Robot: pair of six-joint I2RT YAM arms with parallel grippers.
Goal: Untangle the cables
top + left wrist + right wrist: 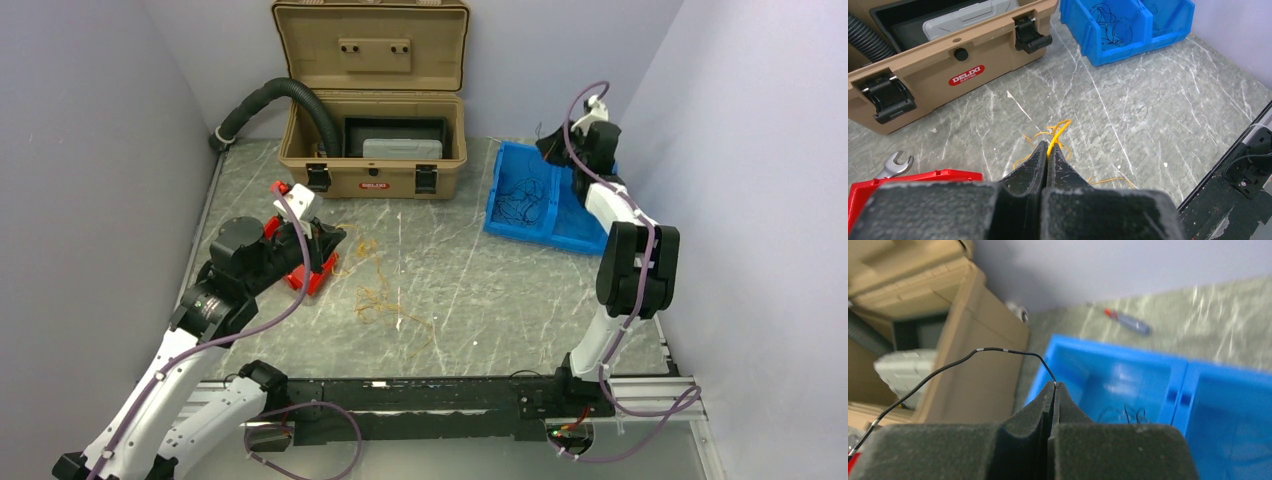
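The thin yellow-orange wires (385, 297) lie in a loose tangle in the middle of the grey marbled tabletop (480, 290). I can see one strand pinched at the tips of my left gripper (1048, 151), jaws pressed together on it well above the table. A second lot, thin black wires (520, 195), sits heaped in the left compartment of the blue plastic two-part bin (578, 228) at the right rear. My right gripper (1054, 386) hangs over that bin with its jaws closed on a single black wire (998, 350), which arcs away to the left with pale bands along it. Beside the left gripper is a red plastic tray (918, 177), with a steel open-ended wrench (894, 165) on the table just beyond its edge. At the back stands an open tan plastic case (370, 172) holding a grey box (402, 148), and a black ribbed hose (290, 95) runs into it. Behind the bin, a small screwdriver (1128, 322) lies on the table.
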